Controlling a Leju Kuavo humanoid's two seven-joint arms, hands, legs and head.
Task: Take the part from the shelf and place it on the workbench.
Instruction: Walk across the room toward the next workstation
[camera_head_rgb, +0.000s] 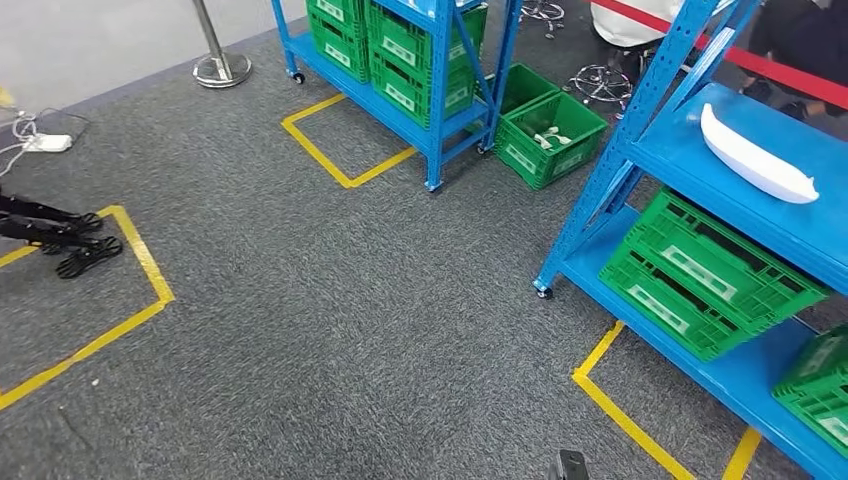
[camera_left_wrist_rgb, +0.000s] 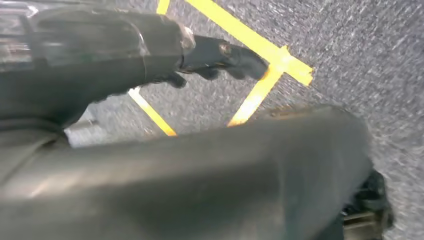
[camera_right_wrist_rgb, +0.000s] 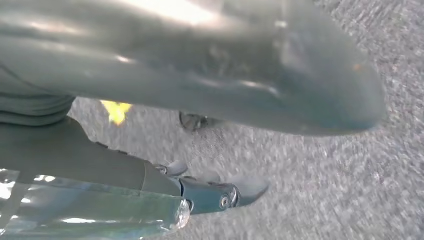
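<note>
A long white curved part (camera_head_rgb: 757, 155) lies on the upper level of the blue shelf (camera_head_rgb: 672, 140) at the right of the head view. My left hand (camera_left_wrist_rgb: 215, 55) hangs over the grey carpet near yellow floor tape, its dark fingers stretched out and holding nothing. The right hand (camera_right_wrist_rgb: 210, 192) also hangs above the carpet, fingers extended with nothing in them. Both hands are far from the shelf and the part.
Green crates (camera_head_rgb: 705, 270) fill the right shelf's lower level. A second blue shelf (camera_head_rgb: 432, 125) with green crates stands further back, and beside it a floor crate (camera_head_rgb: 550, 135) holds white pieces. A stanchion base (camera_head_rgb: 222, 68) and a black wheeled frame (camera_head_rgb: 60, 235) stand left. Yellow tape (camera_head_rgb: 620, 410) marks bays.
</note>
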